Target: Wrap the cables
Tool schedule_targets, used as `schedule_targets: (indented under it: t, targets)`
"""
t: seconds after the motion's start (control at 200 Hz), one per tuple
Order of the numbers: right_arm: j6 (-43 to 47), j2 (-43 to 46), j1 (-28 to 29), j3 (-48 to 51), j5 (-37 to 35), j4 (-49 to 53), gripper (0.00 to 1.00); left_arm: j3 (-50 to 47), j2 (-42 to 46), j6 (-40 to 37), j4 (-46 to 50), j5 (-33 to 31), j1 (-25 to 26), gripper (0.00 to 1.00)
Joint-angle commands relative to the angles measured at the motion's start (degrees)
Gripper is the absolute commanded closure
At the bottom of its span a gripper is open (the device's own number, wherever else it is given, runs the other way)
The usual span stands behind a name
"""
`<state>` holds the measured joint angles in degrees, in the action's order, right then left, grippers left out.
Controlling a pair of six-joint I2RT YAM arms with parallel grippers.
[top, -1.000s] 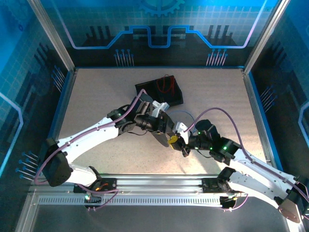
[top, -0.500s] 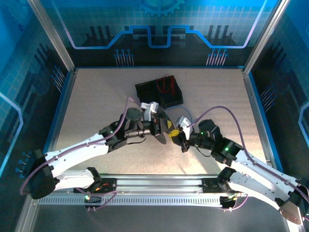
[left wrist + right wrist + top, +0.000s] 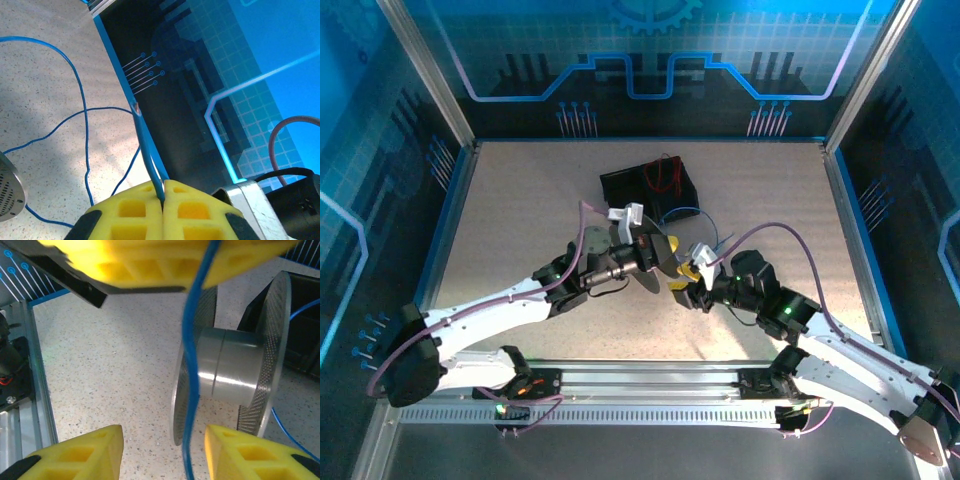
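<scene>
Perforated silver metal spool (image 3: 230,372): hub looks bare, no wraps. Thin blue cable (image 3: 85,125) loose on speckled bench (image 3: 520,200) beside spool; left pincer (image 3: 162,187) clamped on it, right pincer (image 3: 161,440) apart around it. Thin red cable (image 3: 665,178) beyond spool, untouched. Nearly all left

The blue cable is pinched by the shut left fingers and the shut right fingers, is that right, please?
Not quite: the right wrist view shows the right fingers open, the blue cable loose between them. The left fingers are shut on it.
</scene>
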<state>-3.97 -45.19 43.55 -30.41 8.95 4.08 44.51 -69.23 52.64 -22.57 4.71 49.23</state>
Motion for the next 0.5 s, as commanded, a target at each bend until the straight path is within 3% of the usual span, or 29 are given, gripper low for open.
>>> schedule_targets:
  t: [0.0, 0.16, 0.28, 0.335, 0.37, 0.44, 0.495]
  targets:
    - [2.23, 0.79, -1.87, 0.88, -0.14, 1.37, 0.55, 0.59, 4.49, 0.45, -0.56, -2.40, -0.35, 1.00]
    - [2.07, 0.98, -3.67, 1.41, 1.17, 1.16, 0.70, -0.19, 6.53, 0.10, 1.73, -4.52, -0.49, 1.00]
    - [2.23, 0.25, -3.77, 1.78, 3.69, -0.37, 0.99, -0.19, 6.50, 0.28, 2.95, -5.70, -0.47, 1.00]
    - [2.14, -0.11, -3.75, 1.91, 4.37, -0.96, 1.00, 0.45, 6.32, 0.55, 4.94, -6.59, -0.47, 1.00]
    - [2.36, -0.31, -3.70, 1.93, 4.64, -0.98, 1.00, 0.79, 6.39, 0.75, 6.19, -7.17, -0.51, 0.86]
    - [2.53, -0.80, -3.65, 1.57, 3.40, 0.16, 1.00, 2.23, 6.90, 0.18, 11.37, -9.28, -0.63, 0.41]
    - [3.24, -1.48, -3.54, 0.47, 2.61, 2.69, 1.00, 4.47, 7.80, -1.24, 18.63, -11.98, -0.71, 0.14]
